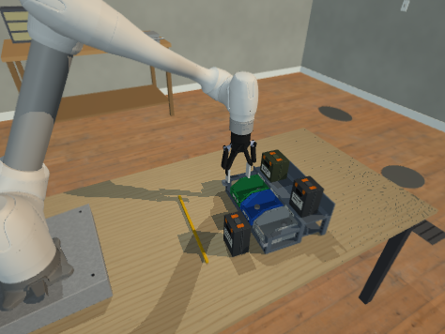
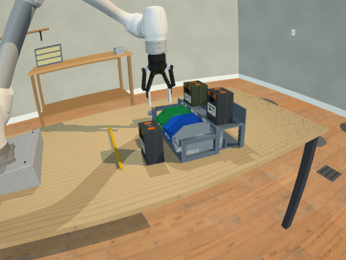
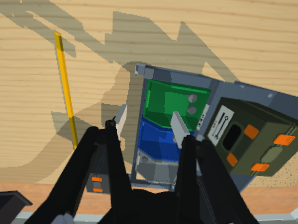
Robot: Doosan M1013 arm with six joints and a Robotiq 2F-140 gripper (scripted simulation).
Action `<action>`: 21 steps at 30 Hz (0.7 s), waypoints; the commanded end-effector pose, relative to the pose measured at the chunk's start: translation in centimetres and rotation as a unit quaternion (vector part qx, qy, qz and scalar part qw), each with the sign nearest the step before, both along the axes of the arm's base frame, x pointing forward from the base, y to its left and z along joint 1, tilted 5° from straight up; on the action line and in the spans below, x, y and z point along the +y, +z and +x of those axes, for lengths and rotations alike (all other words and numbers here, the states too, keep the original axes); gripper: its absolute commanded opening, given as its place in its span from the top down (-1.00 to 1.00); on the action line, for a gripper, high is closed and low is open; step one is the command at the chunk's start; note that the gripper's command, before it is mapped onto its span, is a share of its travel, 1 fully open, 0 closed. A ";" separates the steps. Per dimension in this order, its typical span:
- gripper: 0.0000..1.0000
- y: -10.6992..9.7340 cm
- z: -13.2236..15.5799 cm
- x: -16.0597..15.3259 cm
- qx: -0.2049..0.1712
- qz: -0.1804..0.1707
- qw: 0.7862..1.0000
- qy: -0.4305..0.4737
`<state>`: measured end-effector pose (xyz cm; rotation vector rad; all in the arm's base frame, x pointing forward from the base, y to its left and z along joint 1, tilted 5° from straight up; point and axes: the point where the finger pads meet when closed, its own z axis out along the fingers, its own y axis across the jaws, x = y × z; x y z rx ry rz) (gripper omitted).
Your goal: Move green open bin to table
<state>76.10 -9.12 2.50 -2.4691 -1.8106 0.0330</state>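
The green open bin [image 1: 249, 188] [image 2: 173, 114] [image 3: 167, 102] sits at the far end of the grey shelf [image 2: 183, 151] [image 3: 175, 75]. Two round grey parts [image 3: 192, 104] lie in it. The blue bin [image 1: 263, 208] [image 2: 182, 125] [image 3: 154, 142] is beside it, and a grey bin [image 1: 277, 226] [image 2: 193, 132] is at the near end. My gripper [image 1: 238, 175] [image 2: 159, 102] [image 3: 149, 114] is open and empty, pointing down above the green bin's front side. In the wrist view one finger shows outside the shelf's front edge and the other over the bins. Contact is not visible.
A dark case [image 1: 237, 235] [image 2: 151, 142] stands on the table before the shelf. An olive case [image 1: 274, 165] [image 2: 195, 93] [image 3: 270, 150] and another dark case [image 1: 306, 194] [image 2: 220, 106] stand behind the bins. A yellow strip [image 1: 192, 230] [image 2: 115, 148] [image 3: 66, 90] lies on the table.
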 end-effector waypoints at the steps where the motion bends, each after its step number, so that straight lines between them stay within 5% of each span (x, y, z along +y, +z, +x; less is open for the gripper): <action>1: -0.15 0.0 0.0 0.0 0.000 0.000 1.000 0.000; 21: -0.15 0.1 -0.3 0.0 0.000 0.000 1.000 0.000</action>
